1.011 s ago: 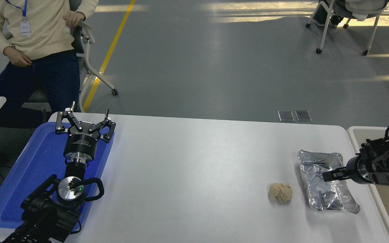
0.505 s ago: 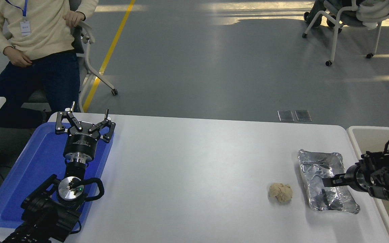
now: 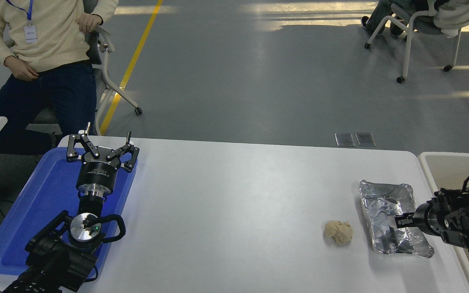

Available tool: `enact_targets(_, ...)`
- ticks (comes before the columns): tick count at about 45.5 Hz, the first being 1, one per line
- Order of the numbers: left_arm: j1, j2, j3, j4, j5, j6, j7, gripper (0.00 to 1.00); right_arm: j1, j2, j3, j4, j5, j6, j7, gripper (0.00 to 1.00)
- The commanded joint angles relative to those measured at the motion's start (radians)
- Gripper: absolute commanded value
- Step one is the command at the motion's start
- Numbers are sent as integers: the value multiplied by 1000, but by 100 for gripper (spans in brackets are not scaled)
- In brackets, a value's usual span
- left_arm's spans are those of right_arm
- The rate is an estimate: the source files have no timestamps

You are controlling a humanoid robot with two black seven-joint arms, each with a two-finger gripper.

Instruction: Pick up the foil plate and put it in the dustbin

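The right hand (image 3: 399, 221) has drawn back toward 3 o'clock and lower over the foil plate (image 3: 393, 217); whether it is wide or narrow, I cannot tell. The plate lies on the bench (image 3: 234, 203), not lifted, beside the dustbin (image 3: 454, 171). The left hand (image 3: 102, 152) is wide, parked.

the dustbin (image 3: 442, 171) and right arm run off the right edge.

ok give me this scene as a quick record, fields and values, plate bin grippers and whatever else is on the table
foil plate: flat on the white table, near its right end
dustbin: off the table's right edge
right gripper: over the plate's right side, grip state unclear
left gripper: parked open over the blue tray
paper ball: left of the plate, apart from it
person: seated, far left
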Motion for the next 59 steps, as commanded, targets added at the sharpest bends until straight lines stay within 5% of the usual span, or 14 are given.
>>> enact_targets(1, 0, 0, 0, 0, 0, 0, 0, 100, -16, -1, 3, -8, -2, 0, -5, 49)
enact_targets(6, 0, 0, 0, 0, 0, 1, 0, 100, -16, 1, 3, -8, -3, 0, -3, 36)
enact_targets(11, 0, 0, 0, 0, 0, 1, 0, 100, -16, 1, 3, -8, -11, 0, -2, 0)
enact_targets(38, 0, 0, 0, 0, 0, 1, 0, 100, 24, -7, 38, 7, -8, 12, 7, 0)
enact_targets(59, 0, 0, 0, 0, 0, 0, 0, 100, 306, -162, 29, 237, -62, 61, 14, 0)
